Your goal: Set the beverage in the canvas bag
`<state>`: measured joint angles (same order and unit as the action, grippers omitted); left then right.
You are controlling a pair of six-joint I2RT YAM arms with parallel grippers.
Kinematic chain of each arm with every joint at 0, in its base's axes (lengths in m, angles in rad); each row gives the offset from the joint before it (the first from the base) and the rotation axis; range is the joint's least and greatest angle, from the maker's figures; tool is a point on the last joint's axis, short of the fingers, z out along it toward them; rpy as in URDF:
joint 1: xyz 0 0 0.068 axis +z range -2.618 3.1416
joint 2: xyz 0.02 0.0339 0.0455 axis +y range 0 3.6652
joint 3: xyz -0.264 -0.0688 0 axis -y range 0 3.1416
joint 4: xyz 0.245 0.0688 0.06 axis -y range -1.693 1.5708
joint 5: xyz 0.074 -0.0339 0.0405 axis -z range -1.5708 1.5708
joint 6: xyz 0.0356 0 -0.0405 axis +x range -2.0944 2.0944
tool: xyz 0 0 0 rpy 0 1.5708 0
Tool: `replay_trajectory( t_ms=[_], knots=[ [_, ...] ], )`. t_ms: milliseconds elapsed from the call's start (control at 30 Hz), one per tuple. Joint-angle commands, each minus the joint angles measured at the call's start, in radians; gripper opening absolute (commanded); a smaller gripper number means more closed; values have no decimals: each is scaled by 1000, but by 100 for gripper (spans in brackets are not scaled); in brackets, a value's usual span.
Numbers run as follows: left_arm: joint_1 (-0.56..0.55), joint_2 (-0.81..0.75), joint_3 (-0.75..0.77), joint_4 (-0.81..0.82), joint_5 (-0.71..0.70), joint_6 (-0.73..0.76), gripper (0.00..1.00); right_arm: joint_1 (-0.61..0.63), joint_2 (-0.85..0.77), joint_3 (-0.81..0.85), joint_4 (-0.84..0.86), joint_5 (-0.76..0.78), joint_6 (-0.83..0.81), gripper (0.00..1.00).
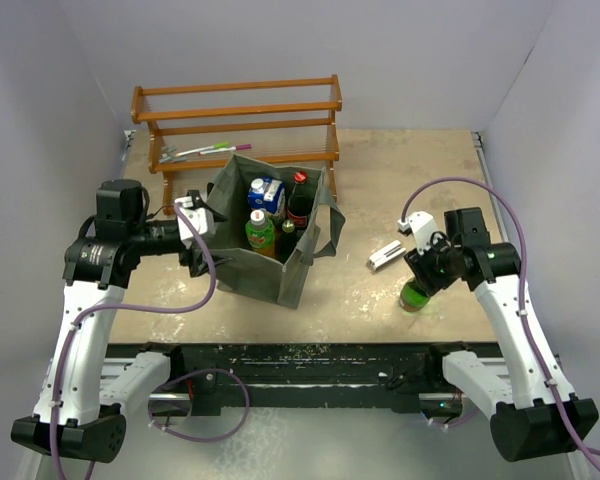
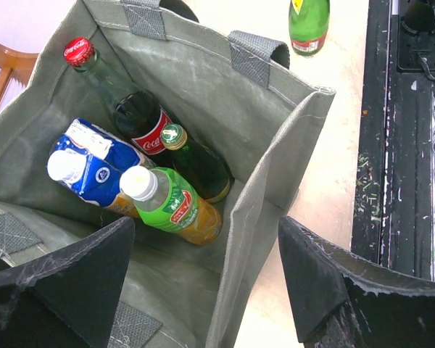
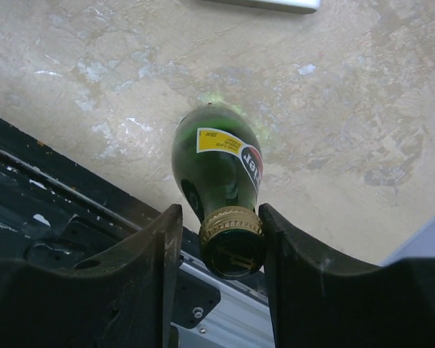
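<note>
The beverage, a green glass bottle [image 1: 415, 296] with a gold neck band, stands on the table at the right near the front edge [image 3: 217, 163] and shows past the bag [image 2: 309, 25]. My right gripper [image 1: 427, 275] straddles its neck [image 3: 219, 214]. One finger touches the cap and a narrow gap remains at the other. The grey-green canvas bag [image 1: 270, 275] stands open left of centre [image 2: 203, 80]. My left gripper [image 1: 202, 240] is open wide astride the bag's side wall [image 2: 206, 225], one finger inside and one outside.
Inside the bag are a cola bottle [image 2: 141, 123], a blue-white carton [image 2: 87, 167], a green-labelled tea bottle [image 2: 170, 206] and a dark green bottle [image 2: 196, 163]. A wooden rack [image 1: 240, 125] stands behind the bag. A small white object [image 1: 385, 255] lies near the beverage.
</note>
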<state>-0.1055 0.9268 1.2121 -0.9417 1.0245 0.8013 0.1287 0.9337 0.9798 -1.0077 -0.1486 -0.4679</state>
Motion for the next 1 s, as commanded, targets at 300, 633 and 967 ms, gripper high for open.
replay_trajectory(
  t_ms=[300,633,967],
  knots=[
    [9,-7,-4,37,35,-31,83,-4,-23,63,-4,-59,-11,20],
    [22,-24,22,80,-12,-155,91,-4,-59,292,-19,-191,7,0],
    [69,-49,31,164,-45,-280,97,-3,-8,489,16,-327,35,0]
  ],
)
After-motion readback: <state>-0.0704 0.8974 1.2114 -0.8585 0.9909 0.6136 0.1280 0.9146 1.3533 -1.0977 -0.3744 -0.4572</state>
